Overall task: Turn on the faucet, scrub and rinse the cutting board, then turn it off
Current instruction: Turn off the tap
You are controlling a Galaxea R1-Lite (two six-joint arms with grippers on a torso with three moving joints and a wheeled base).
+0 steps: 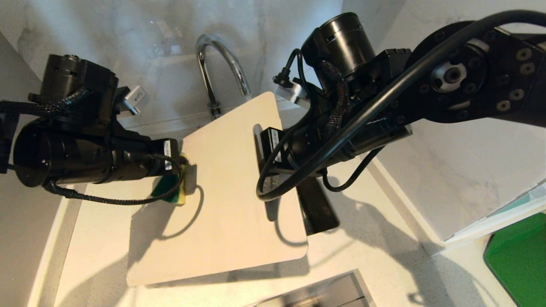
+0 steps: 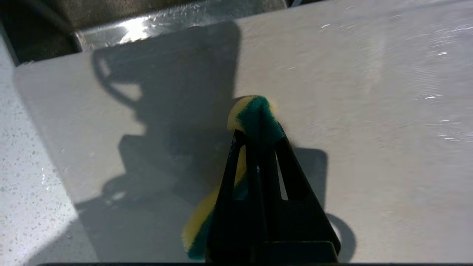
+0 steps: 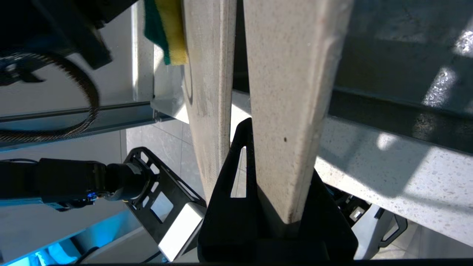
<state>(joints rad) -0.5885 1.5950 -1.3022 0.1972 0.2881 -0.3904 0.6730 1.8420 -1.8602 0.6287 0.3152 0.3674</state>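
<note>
The pale beige cutting board (image 1: 230,192) is held tilted above the counter in the head view. My right gripper (image 1: 298,217) is shut on the strip beside its handle slot, one finger through the slot. The right wrist view shows that strip (image 3: 292,74) wedged between the right gripper's (image 3: 281,147) jaws. My left gripper (image 1: 187,179) is shut on a green and yellow sponge (image 1: 167,189) at the board's left edge. In the left wrist view the sponge (image 2: 255,114) sticks out past the left gripper's (image 2: 258,136) tips against the board face (image 2: 369,129). The chrome faucet (image 1: 217,59) arches behind the board.
A speckled white counter (image 1: 375,256) lies under the board, and the steel sink's dark corner shows past the board's right edge. Marble walls close in behind and on the right. A dark green mat (image 1: 518,260) lies at the far right.
</note>
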